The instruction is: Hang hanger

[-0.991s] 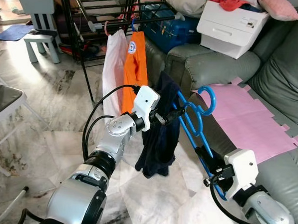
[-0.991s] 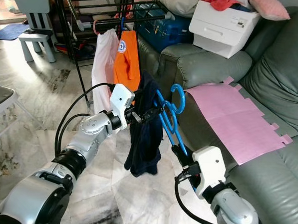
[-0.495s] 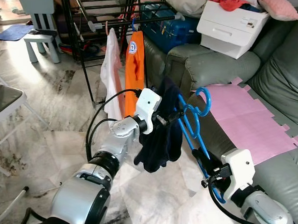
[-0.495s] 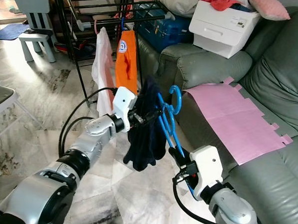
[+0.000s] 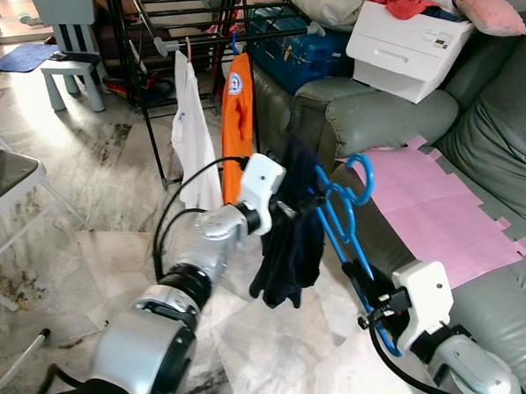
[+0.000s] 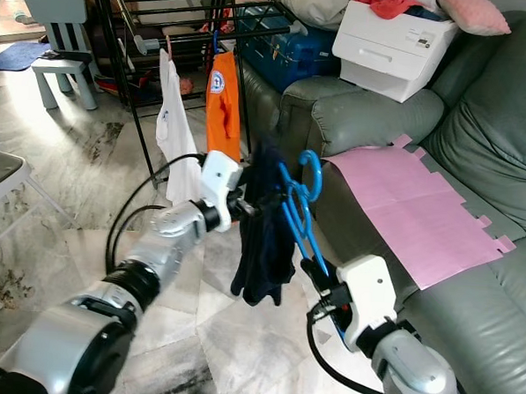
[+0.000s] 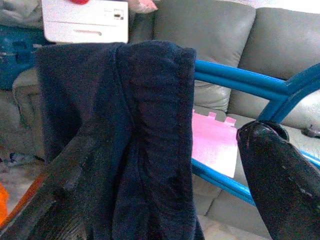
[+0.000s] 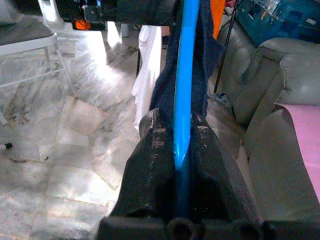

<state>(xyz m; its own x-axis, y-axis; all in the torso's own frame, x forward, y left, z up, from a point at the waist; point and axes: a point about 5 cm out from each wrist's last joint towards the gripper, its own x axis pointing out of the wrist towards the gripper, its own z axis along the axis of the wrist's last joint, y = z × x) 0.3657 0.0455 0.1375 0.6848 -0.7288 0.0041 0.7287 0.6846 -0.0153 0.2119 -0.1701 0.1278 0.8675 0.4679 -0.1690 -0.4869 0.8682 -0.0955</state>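
A blue plastic hanger (image 5: 337, 223) slants across the middle, its hook (image 5: 359, 176) pointing up toward the sofa. A dark navy garment (image 5: 291, 251) is draped over its upper end. My right gripper (image 5: 364, 286) is shut on the hanger's lower end; the blue bar (image 8: 185, 75) runs between its fingers (image 8: 155, 145). My left gripper (image 5: 290, 212) is at the garment's top. Its fingers (image 7: 280, 185) stand apart on either side of the garment (image 7: 140, 140) and the hanger bar (image 7: 240, 82). Behind stands the black drying rack (image 5: 210, 26).
A white shirt (image 5: 189, 131) and an orange shirt (image 5: 238, 125) hang on the rack. The grey sofa (image 5: 381, 124) at right carries a pink sheet (image 5: 439, 206), a white box (image 5: 408, 46) and a blue case (image 5: 306, 54). A small chair (image 5: 72, 46) stands far left on the marble floor.
The navy garment has barely moved. The white shirt on the rack has turned. Both grippers and the hanger have barely shifted.
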